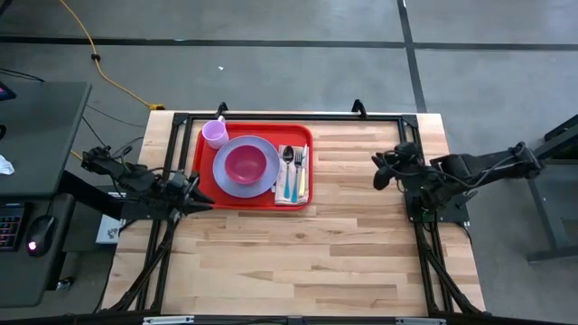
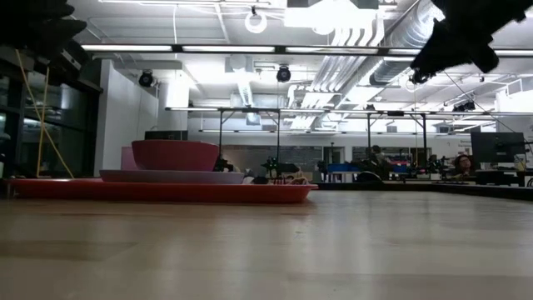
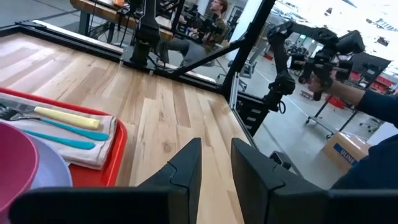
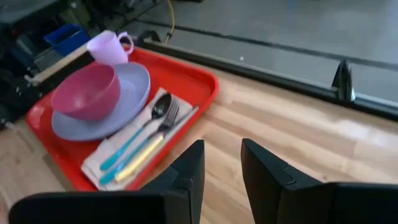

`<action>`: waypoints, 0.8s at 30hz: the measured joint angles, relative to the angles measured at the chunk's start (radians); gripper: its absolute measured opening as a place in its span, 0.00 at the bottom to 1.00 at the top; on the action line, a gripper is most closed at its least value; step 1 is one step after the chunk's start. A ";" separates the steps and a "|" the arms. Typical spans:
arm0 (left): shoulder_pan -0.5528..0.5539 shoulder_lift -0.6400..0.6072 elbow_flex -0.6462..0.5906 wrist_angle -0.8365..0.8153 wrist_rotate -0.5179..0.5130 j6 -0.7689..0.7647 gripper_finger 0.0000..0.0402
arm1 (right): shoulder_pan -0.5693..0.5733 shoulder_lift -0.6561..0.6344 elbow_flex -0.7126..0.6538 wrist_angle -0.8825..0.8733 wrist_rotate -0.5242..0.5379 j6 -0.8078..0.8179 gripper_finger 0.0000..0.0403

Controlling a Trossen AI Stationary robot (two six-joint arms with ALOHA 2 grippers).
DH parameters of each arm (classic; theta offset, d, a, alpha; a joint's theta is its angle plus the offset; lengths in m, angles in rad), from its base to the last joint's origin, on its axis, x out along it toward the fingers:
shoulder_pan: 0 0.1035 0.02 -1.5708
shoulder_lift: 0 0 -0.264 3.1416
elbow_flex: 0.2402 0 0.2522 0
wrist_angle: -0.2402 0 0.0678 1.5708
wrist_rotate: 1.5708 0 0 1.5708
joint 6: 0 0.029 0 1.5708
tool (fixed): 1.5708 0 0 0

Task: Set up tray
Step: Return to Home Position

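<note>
The left gripper (image 3: 216, 163) hangs with its two dark fingers a narrow gap apart and nothing between them. It is just off the near left corner of the large flat red plastic tray (image 1: 254, 205), well above the light wooden table (image 1: 307, 253). The right gripper (image 4: 222, 163) is also narrowly parted and empty. It sits well away from the tray's right rim, with bare planks between.

Closest to the left gripper on the tray is the round lavender plate (image 1: 221, 176), which carries a deep magenta bowl (image 1: 246, 164). Beyond the plate, in the tray's far left corner, stands a small lavender mug (image 1: 215, 134). Past the plate, on the side nearer the right gripper, a pale folded napkin (image 1: 283, 197) lies flat inside the rim. It holds three pieces side by side: a teal-handled spoon (image 1: 287, 171) next to the plate, a teal-handled fork (image 1: 297, 171) in the middle, and a yellow-handled knife (image 1: 304, 181) outermost.

The right wrist view takes in the whole tray and shows the spoon and fork heads pointing to the far rim. The left wrist view catches the napkin end of the tray and parts of the plate and bowl, plus the right arm (image 3: 311, 43) across the table and a person's dark sleeve (image 3: 379, 102) beyond the table's edge. The low view shows tray, plate and bowl edge-on as a stack.
</note>
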 joint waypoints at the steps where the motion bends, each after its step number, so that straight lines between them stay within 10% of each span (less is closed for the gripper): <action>1: 0.000 0.000 -0.008 0.011 0.000 -0.001 0.29 | 0.000 -0.026 -0.025 0.005 -0.011 0.000 0.20; 24: 0.000 0.000 -0.043 0.072 -0.017 0.103 0.29 | 0.000 -0.478 -0.444 0.441 -0.139 -0.268 0.20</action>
